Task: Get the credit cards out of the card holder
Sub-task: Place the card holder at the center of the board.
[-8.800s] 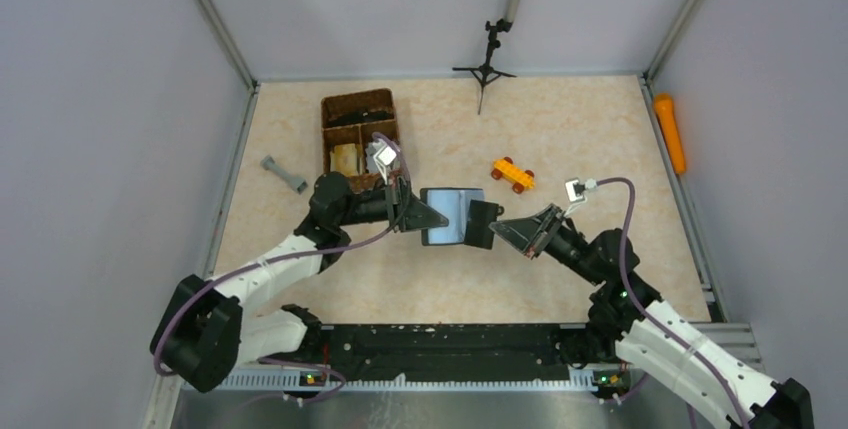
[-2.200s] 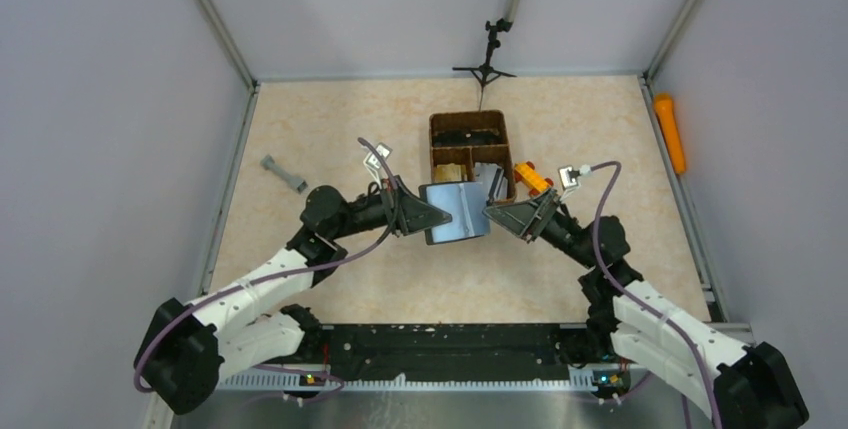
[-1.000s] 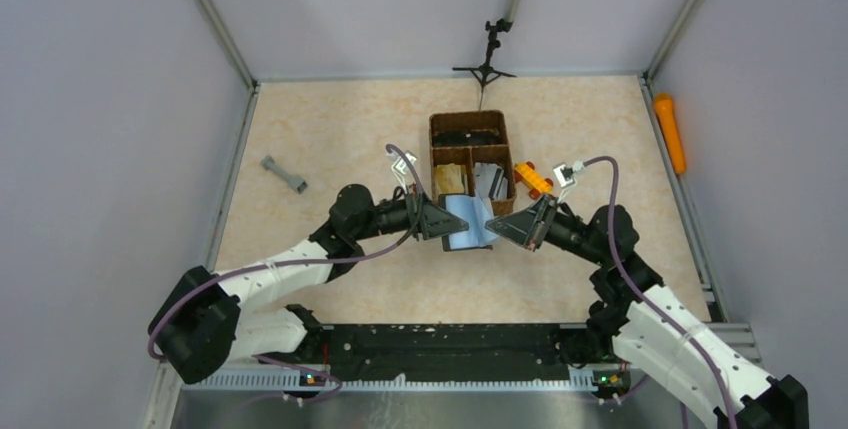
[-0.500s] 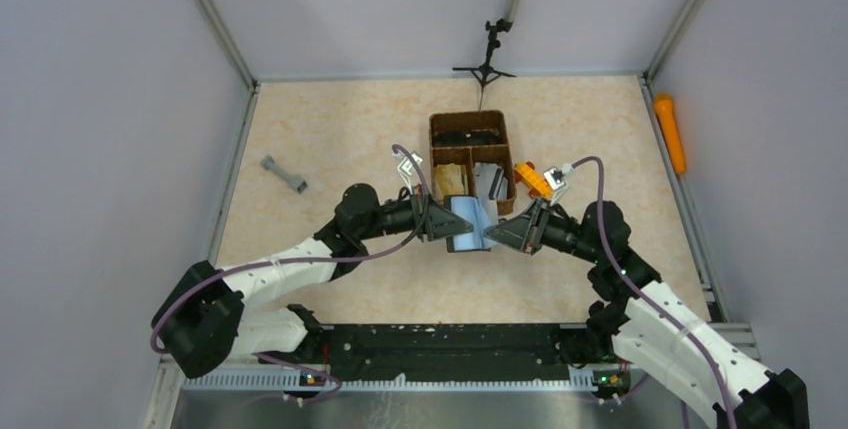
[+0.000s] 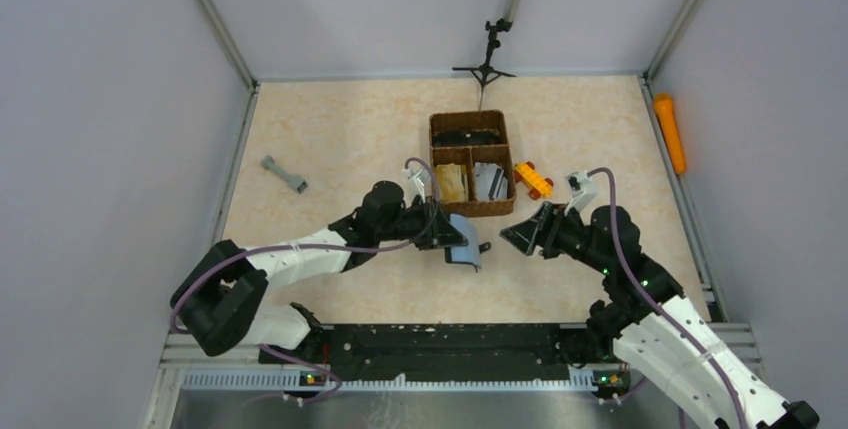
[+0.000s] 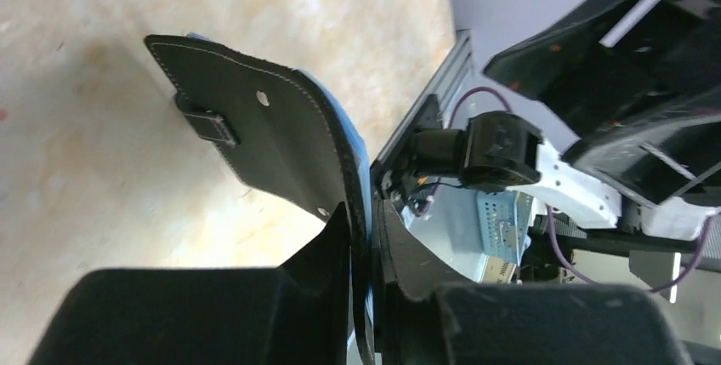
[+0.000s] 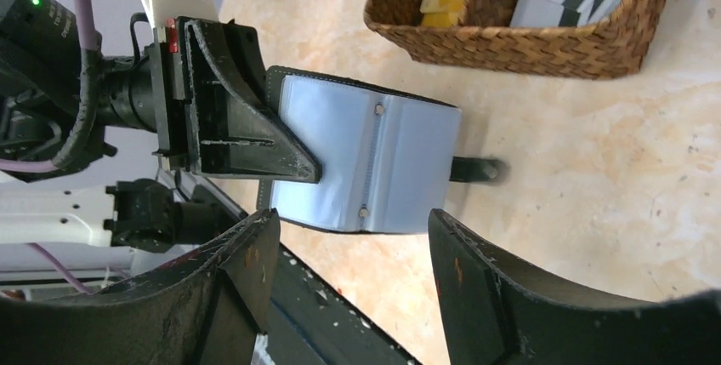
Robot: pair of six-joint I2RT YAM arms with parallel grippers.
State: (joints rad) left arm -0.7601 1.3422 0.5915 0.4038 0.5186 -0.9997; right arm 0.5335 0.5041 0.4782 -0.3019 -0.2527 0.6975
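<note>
Fingers of the left gripper are closed on one black edge of the holder. The holder is folded open and held above the table, just in front of the basket and between the two grippers. Its grey-blue inner side faces the right gripper, and its strap sticks out from the edge opposite the grip. The right gripper's fingers are spread wide and empty, near the holder but apart from it. Whether cards sit in the holder's sleeves cannot be told. The basket's two near compartments hold flat yellowish and grey-white items. An orange toy car lies just right of the basket.
</note>
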